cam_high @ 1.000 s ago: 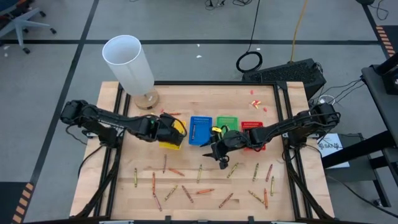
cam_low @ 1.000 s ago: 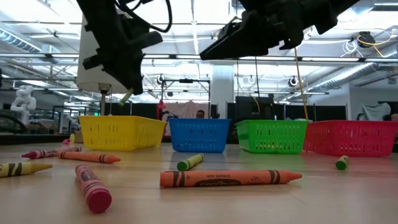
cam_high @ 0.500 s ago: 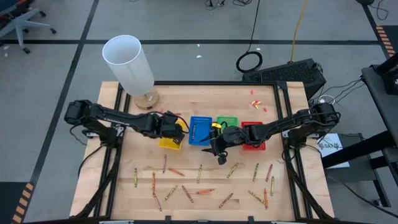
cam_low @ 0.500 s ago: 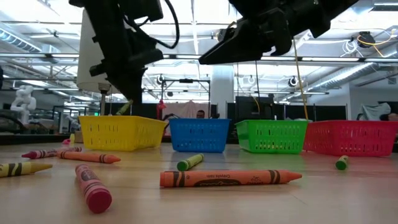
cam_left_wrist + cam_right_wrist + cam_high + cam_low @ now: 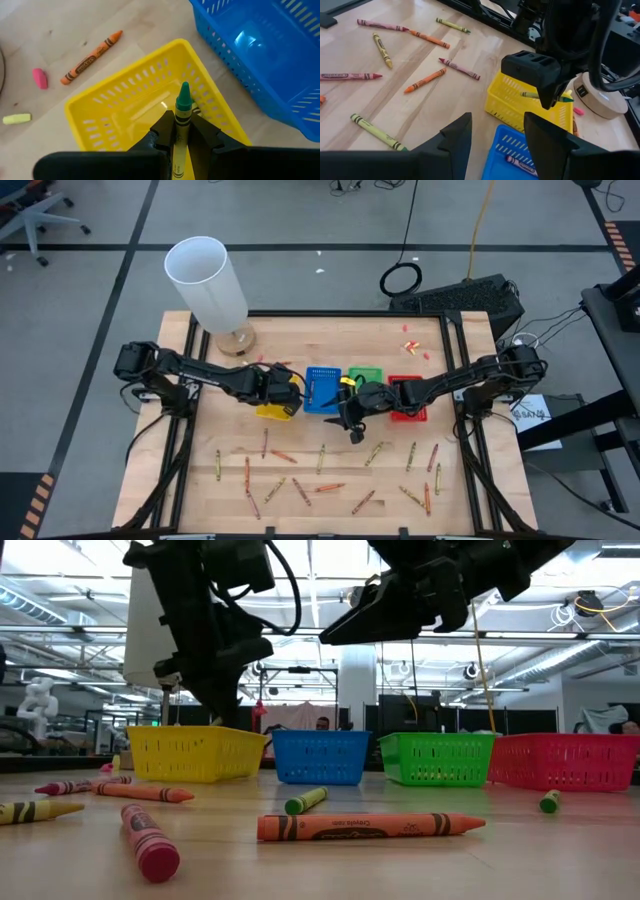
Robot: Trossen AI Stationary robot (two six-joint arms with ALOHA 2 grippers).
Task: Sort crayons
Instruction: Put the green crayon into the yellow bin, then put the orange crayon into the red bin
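My left gripper (image 5: 182,131) is shut on a green crayon (image 5: 183,102) right above the yellow tray (image 5: 116,98). In the high view it (image 5: 286,392) hangs over that tray (image 5: 270,411), and the right wrist view shows it too (image 5: 541,75). My right gripper (image 5: 352,424) is open and empty, above the table in front of the blue tray (image 5: 322,388) and the green tray (image 5: 366,374). Its fingers show spread in its wrist view (image 5: 497,134). Several crayons (image 5: 320,458) lie flat on the near half of the table. My left gripper pinches the green crayon by its wrapped shaft (image 5: 181,120) between its two fingers. The crayon lies across the fingers, and its green tip (image 5: 184,92) sticks out past them. The fingers slant down from above. The crayon is lifted clear, over the inside of the yellow tray.
A red tray (image 5: 408,396) stands right of the green one. A tall white tube (image 5: 205,280) stands on a round base at the far left. Small pink scraps (image 5: 412,346) lie at the far right. An orange crayon (image 5: 92,57) lies beyond the yellow tray.
My left gripper has gone toward the table's right edge and a little down with the green crayon, and now hangs over the yellow tray. It has stayed shut on the crayon. My right gripper has kept open, nearly in place.
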